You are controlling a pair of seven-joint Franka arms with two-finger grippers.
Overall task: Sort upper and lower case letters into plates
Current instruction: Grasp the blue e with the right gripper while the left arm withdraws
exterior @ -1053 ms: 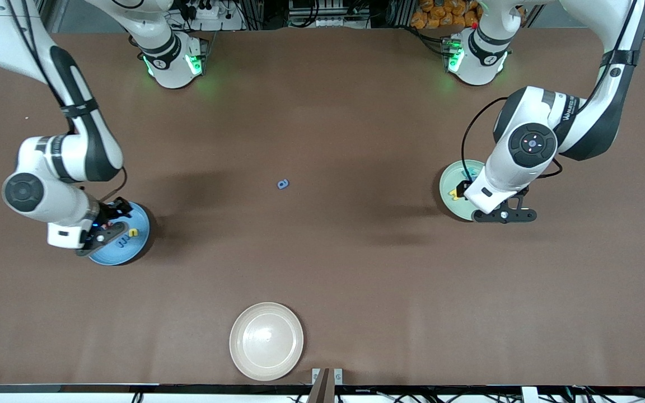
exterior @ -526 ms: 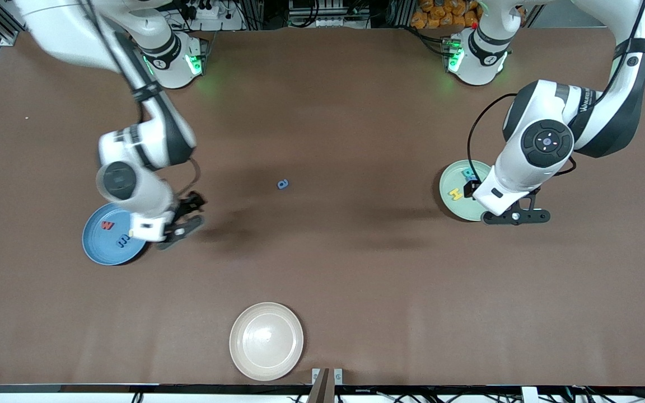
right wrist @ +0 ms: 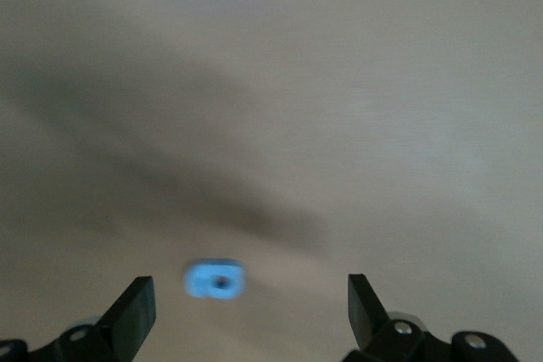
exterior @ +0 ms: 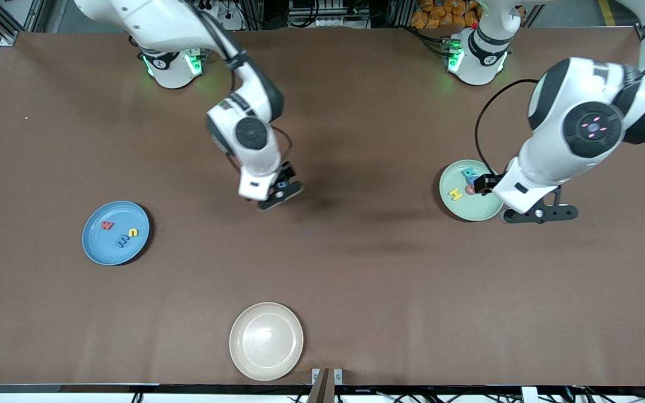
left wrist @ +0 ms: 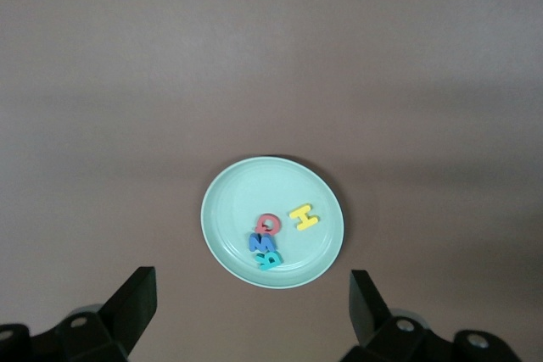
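Observation:
The blue plate (exterior: 96, 246) toward the right arm's end holds a red letter (exterior: 107, 225), a yellow letter (exterior: 132, 232) and a blue letter (exterior: 122, 241). The mint green plate (exterior: 468, 208) also shows in the left wrist view (left wrist: 229, 205), holding a yellow H (left wrist: 303, 217), a red letter (left wrist: 269, 225), a blue letter (left wrist: 261, 244) and a teal letter (left wrist: 268, 260). A loose blue letter (right wrist: 215, 280) lies mid-table. My right gripper (exterior: 281, 189) hangs open and empty over it (right wrist: 250, 298). My left gripper (exterior: 535, 213) is open and empty, up beside the mint plate (left wrist: 252, 292).
A cream-white round plate (exterior: 266, 341) sits near the table's front edge, nearer to the front camera than the loose blue letter. Bare brown tabletop lies between the plates.
My right arm has swung from the blue plate to over the loose blue letter mid-table. My left arm has risen and drifted a little away from the mint plate.

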